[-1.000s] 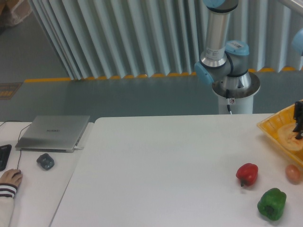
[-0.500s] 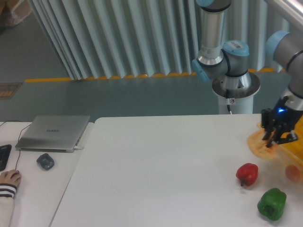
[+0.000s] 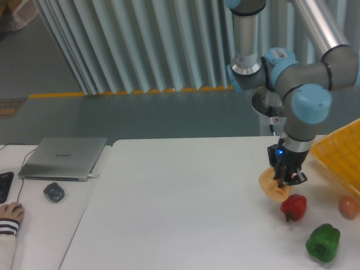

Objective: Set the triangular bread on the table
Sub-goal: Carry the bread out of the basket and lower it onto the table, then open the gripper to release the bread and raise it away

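Camera view: your gripper (image 3: 285,176) has carried the triangular bread (image 3: 272,187) out of the yellow basket (image 3: 340,158) — a second ago it was at the right edge — and now holds it clamped above the table (image 3: 185,202), just beside the red pepper (image 3: 293,206). Only lowering and release seem left. Fingertips blur into the bread; the basket is cut off.

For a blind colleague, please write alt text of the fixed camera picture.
A robot arm's gripper holds the triangular bread well above the white table, close to a red pepper. A green pepper, a small tan egg-like item and a yellow basket are at the right; a laptop sits at the left.
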Controlling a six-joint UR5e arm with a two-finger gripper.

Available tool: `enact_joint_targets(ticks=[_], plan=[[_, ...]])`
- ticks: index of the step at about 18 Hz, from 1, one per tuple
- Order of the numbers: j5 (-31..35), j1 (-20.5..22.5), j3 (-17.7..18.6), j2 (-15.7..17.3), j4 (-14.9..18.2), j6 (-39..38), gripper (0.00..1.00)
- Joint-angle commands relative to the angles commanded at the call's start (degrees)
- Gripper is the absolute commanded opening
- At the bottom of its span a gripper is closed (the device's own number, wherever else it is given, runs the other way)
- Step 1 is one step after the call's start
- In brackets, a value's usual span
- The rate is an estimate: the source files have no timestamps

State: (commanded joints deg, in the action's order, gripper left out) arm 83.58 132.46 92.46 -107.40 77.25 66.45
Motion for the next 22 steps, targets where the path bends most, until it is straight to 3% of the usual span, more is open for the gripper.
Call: enact_joint_targets(ticks=[4, 5, 7, 8, 9, 14, 19, 22], plan=[[0.2, -3.2, 0.2, -0.1, 0.1, -1.1, 0.23], [0.3, -4.1, 0.2, -0.2, -0.1, -1.5, 0.29], [0.4, -5.0, 0.3, -0.4, 0.0, -1.5, 0.48], [0.4, -5.2, 0.3, -0.6, 0.1, -1.4, 0.90], [0.4, -5.2, 0.3, -0.6, 0.1, -1.4, 1.00], [2.3, -5.2, -0.2, -0.7, -1.0, -1.5, 1.00], [4.1, -5.2, -1.1, 0.1, -8.0, -1.3, 1.00], [8.3, -5.2, -2.6, -0.2, -9.3, -0.7, 1.00]])
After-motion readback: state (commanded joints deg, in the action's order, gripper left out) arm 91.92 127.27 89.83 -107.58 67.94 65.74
